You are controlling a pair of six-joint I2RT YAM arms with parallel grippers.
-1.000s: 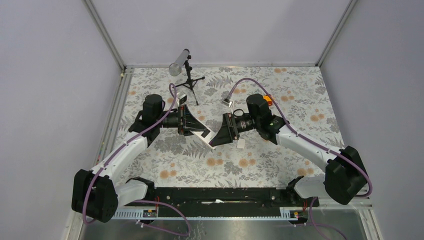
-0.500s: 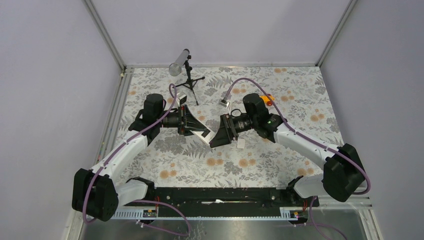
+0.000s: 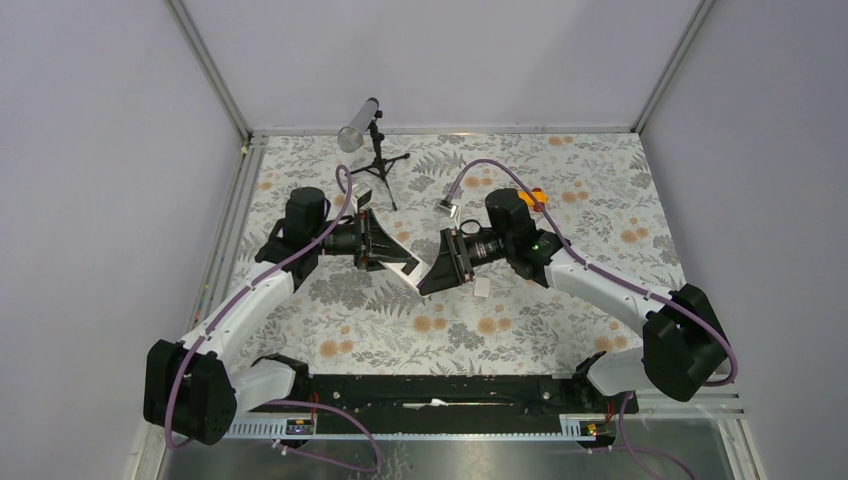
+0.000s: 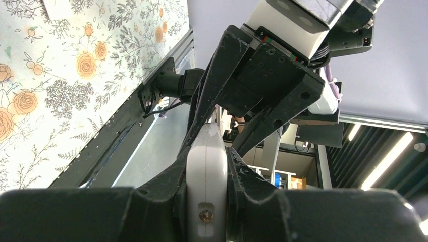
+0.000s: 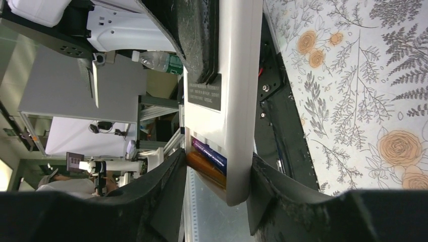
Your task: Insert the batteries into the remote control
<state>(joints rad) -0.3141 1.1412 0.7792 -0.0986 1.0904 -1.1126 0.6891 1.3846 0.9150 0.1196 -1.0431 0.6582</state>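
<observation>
The remote control (image 3: 408,266) is held in the air between both grippers, white back and edges showing. My left gripper (image 3: 392,256) is shut on one end; in the left wrist view the remote's white edge (image 4: 207,174) is pinched between my fingers. My right gripper (image 3: 430,278) is shut across the other end. In the right wrist view the remote (image 5: 234,75) has an open compartment holding the orange battery (image 5: 204,170) and the blue-purple battery (image 5: 209,154). One finger (image 5: 161,194) presses on the orange battery and the other (image 5: 275,199) on the remote's far face.
A small tripod with a silver cylinder (image 3: 372,150) stands at the back left. An orange toy car (image 3: 537,196) sits behind the right arm. A small white flat piece (image 3: 482,287) lies on the floral mat under the right gripper.
My right arm has shifted slightly left, pushing in closer on the remote's end. The left gripper has kept its hold and barely moved.
</observation>
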